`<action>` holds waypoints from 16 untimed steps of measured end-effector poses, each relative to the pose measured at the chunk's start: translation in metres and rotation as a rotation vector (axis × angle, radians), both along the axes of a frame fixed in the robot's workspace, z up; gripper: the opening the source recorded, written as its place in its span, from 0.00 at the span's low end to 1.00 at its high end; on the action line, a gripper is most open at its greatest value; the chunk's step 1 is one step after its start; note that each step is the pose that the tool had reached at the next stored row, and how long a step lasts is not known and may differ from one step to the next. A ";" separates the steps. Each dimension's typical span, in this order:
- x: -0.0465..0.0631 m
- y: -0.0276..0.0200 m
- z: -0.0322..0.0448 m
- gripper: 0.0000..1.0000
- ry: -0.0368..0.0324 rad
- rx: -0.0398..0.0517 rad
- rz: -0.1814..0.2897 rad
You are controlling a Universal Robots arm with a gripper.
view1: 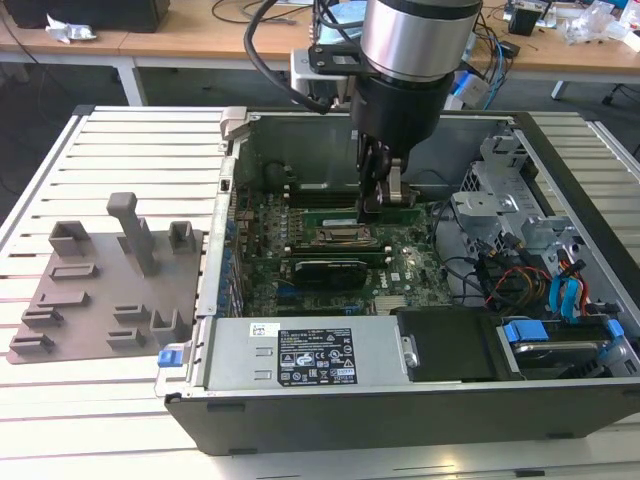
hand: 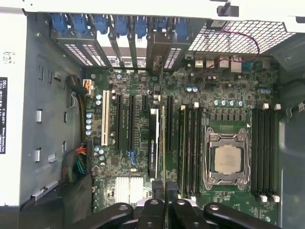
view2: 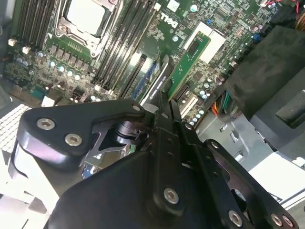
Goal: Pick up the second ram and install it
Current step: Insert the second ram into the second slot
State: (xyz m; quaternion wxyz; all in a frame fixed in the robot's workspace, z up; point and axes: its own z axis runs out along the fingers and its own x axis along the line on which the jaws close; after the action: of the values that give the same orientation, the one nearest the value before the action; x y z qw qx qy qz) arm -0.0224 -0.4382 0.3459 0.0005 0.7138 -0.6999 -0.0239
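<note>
The second ram (view2: 188, 60) is a narrow green board with dark chips, and my gripper (view2: 166, 106) is shut on it near its middle. In the first wrist view the ram (hand: 163, 143) shows edge-on, reaching out from the gripper (hand: 164, 187) over the motherboard. It hangs between a black card (hand: 153, 143) and the bank of black memory slots (hand: 190, 143) beside the CPU socket (hand: 224, 160). In the exterior view the gripper (view1: 384, 200) is low inside the open computer case, just above the board near the socket (view1: 345, 236).
A grey tray (view1: 90, 300) with raised blocks lies outside the case at the exterior view's left. The power supply (view1: 300, 355) runs along the near wall. A drive cage with cables (view1: 545, 275) fills the exterior view's right. More memory slots (hand: 264, 152) flank the socket's other side.
</note>
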 end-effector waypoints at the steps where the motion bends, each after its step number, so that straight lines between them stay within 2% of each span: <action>1: 0.000 0.0000 -0.0013 0.13 0.0000 0.0001 0.000; 16: 0.000 0.0002 -0.0196 0.13 0.0000 0.0001 0.000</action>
State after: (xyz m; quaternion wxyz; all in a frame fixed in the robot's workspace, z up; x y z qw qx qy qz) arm -0.0224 -0.4380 0.3263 0.0005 0.7138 -0.6999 -0.0240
